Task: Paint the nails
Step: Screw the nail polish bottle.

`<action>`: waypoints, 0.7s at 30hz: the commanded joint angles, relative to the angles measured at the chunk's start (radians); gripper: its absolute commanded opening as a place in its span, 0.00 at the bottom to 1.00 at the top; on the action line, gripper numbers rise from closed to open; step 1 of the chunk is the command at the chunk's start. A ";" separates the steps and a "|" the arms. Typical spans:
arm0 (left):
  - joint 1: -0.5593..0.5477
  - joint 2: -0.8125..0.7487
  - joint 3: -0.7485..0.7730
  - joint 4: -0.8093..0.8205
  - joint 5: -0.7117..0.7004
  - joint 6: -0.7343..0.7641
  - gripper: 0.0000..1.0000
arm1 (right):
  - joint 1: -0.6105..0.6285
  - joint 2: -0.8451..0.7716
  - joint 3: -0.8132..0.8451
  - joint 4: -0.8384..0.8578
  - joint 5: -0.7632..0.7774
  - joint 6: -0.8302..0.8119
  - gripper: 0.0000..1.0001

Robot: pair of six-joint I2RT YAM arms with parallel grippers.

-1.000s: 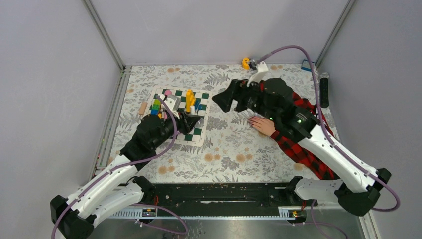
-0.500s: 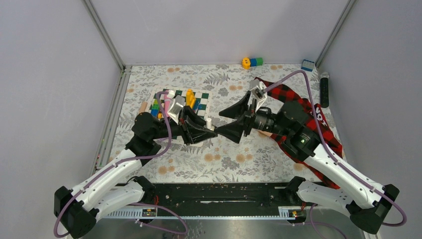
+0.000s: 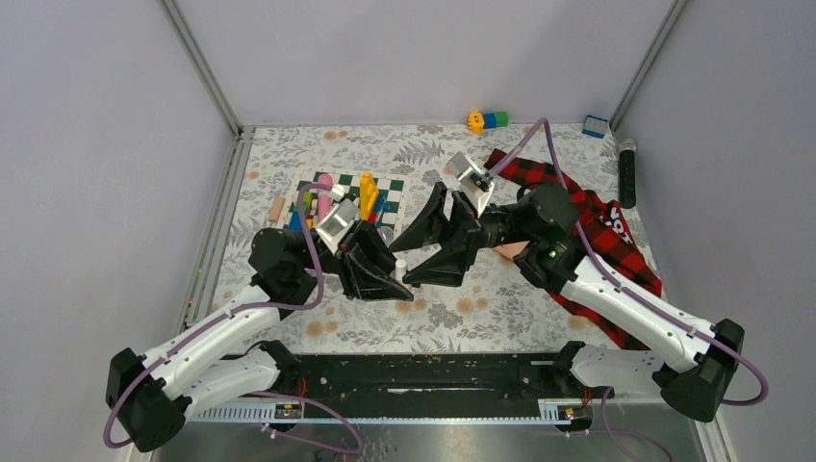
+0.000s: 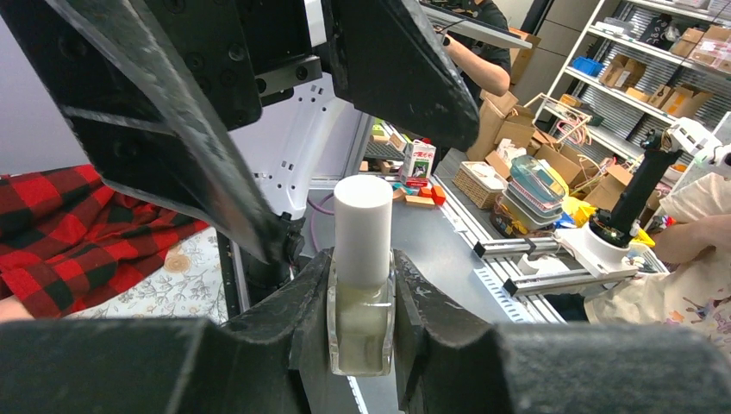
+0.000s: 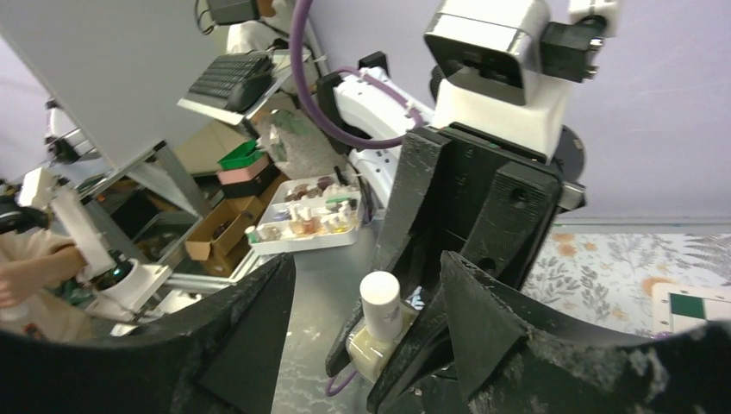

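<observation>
Plainly the coming move turns on the white cap (image 4: 362, 226) of the nail polish bottle (image 4: 361, 328). The left gripper (image 3: 395, 277) pinches the bottle by its glass body near the middle of the table, long axis roughly upright with the cap on top. The right gripper (image 5: 366, 263) reaches in from the bottle's 3 o'clock with its fingers spread, one passing on either side of the cap, and neither touches it as far as the wrist views show. So the right arm is the one placed to take the cap, and I judge it has only to close and twist. The nails themselves cannot be made out. The dummy hand (image 3: 513, 252) lies at about 3 o'clock from the bottle, only a pale sliver of it showing under the right arm, with its plaid sleeve (image 3: 601, 226) running off toward 4 o'clock. Against half a second ago, both grippers have drifted toward 6 o'clock, and the right fingers, which then stopped short of the bottle, now flank it. A second ago the right arm lay across the dummy hand's sleeve and the left gripper sat over the chequered mat (image 3: 390, 185) at the bottle's 11 o'clock.
</observation>
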 commanded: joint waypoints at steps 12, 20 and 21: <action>-0.008 -0.003 0.045 0.120 0.051 -0.053 0.00 | 0.048 0.080 0.105 -0.006 -0.163 0.020 0.55; -0.008 -0.010 0.044 0.131 0.047 -0.059 0.00 | 0.055 0.105 0.123 -0.030 -0.184 0.022 0.21; -0.008 -0.012 0.042 0.131 0.043 -0.057 0.00 | 0.055 0.106 0.124 -0.030 -0.183 0.024 0.12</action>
